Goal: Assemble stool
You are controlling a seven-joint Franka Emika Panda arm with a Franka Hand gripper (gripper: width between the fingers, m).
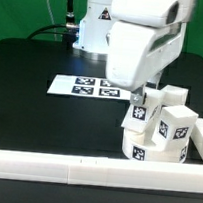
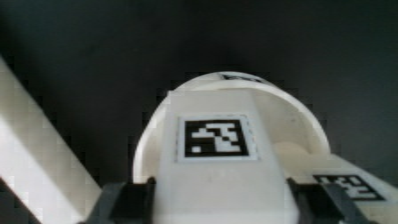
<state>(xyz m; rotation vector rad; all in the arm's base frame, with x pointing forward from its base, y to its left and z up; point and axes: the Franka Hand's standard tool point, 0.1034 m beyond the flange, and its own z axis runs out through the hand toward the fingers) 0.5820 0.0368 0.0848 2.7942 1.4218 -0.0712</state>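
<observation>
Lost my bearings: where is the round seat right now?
In the exterior view the seat sits low on that view's right, beside the white border rail, with legs standing on it.

Legs (image 1: 166, 121) stand on the seat (image 1: 150, 147), seemingly against the rail (image 1: 93, 170); marker board (image 1: 89, 87) lies farther left.
</observation>
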